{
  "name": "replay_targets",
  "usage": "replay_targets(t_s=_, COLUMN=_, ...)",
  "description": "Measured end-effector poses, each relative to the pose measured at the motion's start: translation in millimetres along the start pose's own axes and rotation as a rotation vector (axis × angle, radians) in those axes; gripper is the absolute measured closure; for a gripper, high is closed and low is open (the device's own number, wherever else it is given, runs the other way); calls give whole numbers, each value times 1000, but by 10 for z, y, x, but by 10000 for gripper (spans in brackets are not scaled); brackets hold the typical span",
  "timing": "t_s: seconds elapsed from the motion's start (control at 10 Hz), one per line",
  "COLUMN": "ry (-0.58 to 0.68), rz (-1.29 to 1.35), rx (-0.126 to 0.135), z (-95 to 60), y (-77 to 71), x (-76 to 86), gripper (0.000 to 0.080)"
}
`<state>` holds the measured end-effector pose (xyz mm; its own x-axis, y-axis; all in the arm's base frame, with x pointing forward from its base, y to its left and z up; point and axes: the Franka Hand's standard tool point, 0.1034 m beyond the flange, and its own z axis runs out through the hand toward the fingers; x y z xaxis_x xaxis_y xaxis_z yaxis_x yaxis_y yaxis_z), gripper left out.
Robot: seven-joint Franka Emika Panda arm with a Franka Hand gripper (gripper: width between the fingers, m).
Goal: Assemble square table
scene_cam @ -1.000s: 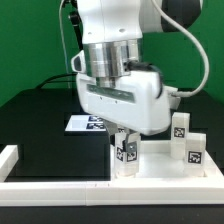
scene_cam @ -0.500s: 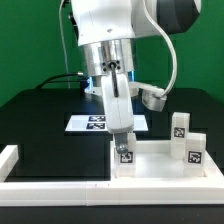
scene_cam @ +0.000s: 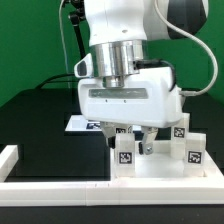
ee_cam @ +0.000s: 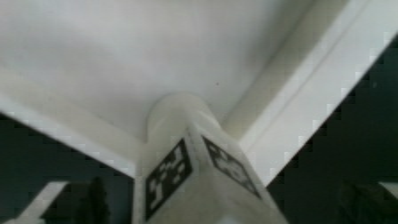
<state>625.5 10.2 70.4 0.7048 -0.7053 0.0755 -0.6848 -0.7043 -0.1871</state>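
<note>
Exterior view: pincer apart, fingers straddling one upright leg on the near corner of the panel. Two more legs stand on it at the exterior view's right. Fourth partly seen. Probably mid-assembly. Parts matte white plastic, blocky, tagged; black table.

A leg is seen standing upright on the square panel at its corner toward the exterior view's left. Two more legs stand on the panel's opposite side. The marker board lies behind the panel.
</note>
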Motion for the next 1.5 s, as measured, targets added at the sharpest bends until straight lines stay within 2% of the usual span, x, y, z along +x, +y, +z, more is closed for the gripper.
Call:
replay_targets(t_s=0.2, ry=2, rz=-183, rx=-10, z=-4, y=-3, x=5, gripper=150)
replay_targets(t_s=0.3, ry=9, rz=-402, rx=-37, z=-20, y=-45, x=5, gripper=150)
replay_targets(t_s=0.4, ry=4, rz=-609, rx=-52, z=-31, y=-34, x=32, gripper=150)
replay_targets(t_s=0.5, ry=3, rz=-630, rx=-51, z=-29, y=-14, x=47, gripper=150)
replay_targets(t_s=0.6, ry=4, rz=-602, rx=-51, z=-26, y=-23, x=36, gripper=278)
replay_targets(t_s=0.7, ry=4, rz=-603, rx=-51, z=-26, y=-23, x=36, gripper=278)
replay_targets(t_s=0.8, ry=4, rz=-541, rx=-47, z=-25, y=-25, x=33, gripper=417)
replay_targets(t_s=0.9, ry=7, rz=-462, rx=-51, z=-25, y=1, x=50, gripper=507)
replay_targets(t_s=1.1, ry=9, rz=-296, rx=-50, z=-24, y=30, x=67, gripper=507)
replay_targets(t_s=1.2, ry=-9, rz=-116, rx=-52, z=-26, y=81, x=83, gripper=507)
replay_targets(t_s=1.3, ry=-50, rz=69, rx=-70, z=-31, y=107, x=71, gripper=507)
replay_targets(t_s=1.4, ry=-129, rz=302, rx=-67, z=-34, y=102, x=7, gripper=507)
replay_targets(t_s=1.5, ry=-215, rz=512, rx=-50, z=-49, y=42, x=8, gripper=507)
